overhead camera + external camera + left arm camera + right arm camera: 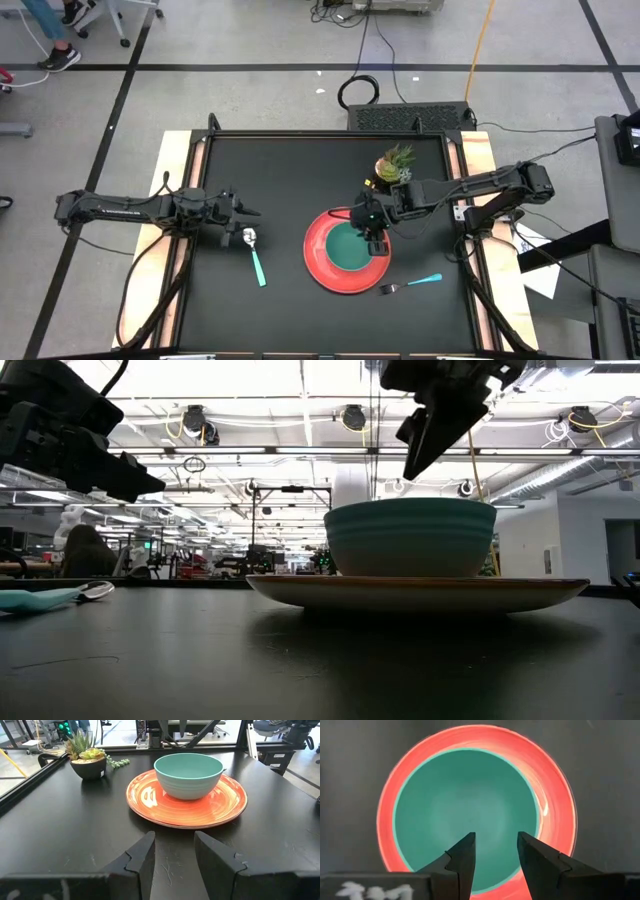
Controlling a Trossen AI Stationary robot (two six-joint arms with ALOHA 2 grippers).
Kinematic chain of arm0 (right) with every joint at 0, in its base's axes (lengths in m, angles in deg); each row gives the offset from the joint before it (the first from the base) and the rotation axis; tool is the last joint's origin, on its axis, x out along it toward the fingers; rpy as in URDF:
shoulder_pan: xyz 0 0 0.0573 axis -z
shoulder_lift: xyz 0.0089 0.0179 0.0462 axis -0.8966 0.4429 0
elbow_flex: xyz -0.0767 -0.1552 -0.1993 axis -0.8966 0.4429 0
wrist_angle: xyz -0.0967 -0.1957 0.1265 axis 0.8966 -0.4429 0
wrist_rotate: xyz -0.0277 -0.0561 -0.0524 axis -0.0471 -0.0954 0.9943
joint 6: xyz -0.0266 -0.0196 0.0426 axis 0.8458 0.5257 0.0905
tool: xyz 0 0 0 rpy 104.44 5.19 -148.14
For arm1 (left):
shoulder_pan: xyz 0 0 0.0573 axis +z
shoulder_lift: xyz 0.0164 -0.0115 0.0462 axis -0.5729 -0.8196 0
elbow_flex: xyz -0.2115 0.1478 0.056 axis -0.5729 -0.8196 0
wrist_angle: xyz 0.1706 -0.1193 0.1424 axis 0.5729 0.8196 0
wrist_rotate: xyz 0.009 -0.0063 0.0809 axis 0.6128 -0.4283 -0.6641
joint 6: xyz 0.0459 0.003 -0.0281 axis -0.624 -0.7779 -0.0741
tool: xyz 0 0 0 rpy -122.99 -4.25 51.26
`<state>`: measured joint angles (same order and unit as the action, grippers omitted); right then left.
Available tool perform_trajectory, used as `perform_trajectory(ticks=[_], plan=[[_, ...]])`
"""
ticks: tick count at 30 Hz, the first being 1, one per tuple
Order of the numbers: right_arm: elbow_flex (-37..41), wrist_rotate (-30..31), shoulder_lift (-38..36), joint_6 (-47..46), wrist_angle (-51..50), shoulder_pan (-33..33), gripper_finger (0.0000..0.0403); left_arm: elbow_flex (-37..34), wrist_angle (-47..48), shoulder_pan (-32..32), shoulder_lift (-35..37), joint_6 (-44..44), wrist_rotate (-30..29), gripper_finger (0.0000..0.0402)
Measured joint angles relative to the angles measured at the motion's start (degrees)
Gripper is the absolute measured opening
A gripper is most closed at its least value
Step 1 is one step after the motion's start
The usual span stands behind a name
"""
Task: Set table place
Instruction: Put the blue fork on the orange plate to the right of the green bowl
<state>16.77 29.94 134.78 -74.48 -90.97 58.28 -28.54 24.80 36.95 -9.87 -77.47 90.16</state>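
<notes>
A teal bowl (347,250) stands on a round red plate (318,265) right of the table's middle. My right gripper (375,243) hangs open above the bowl's right side, pointing slantwise down into it (465,810), clear of the rim (410,507). A teal-handled spoon (255,255) lies left of the plate. A teal-handled fork (410,284) lies at the plate's near right. My left gripper (255,212) waits open near the table's left edge, just beyond the spoon, with nothing between its fingers (145,855).
A small potted plant (395,165) stands at the far right, beyond the plate. Light wooden strips (178,170) run along the table's left and right sides. Bare black tabletop (280,170) stretches across the far left and along the near edge.
</notes>
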Motion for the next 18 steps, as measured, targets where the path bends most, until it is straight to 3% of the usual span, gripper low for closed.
perform_trajectory(ticks=[7,12,18], plan=[[0.00,0.02,-1.44,-0.39,-7.91,0.00,0.0134,0.00,0.31,0.01,-0.01,0.21,0.00,0.0143],[1.40,0.09,-3.87,0.02,-4.41,0.00,0.0131,0.01,0.28,0.00,-0.01,0.21,0.00,0.0143],[5.14,0.16,-7.30,-0.23,-3.99,0.07,0.0093,0.01,0.24,0.02,0.00,0.36,0.00,0.0143]])
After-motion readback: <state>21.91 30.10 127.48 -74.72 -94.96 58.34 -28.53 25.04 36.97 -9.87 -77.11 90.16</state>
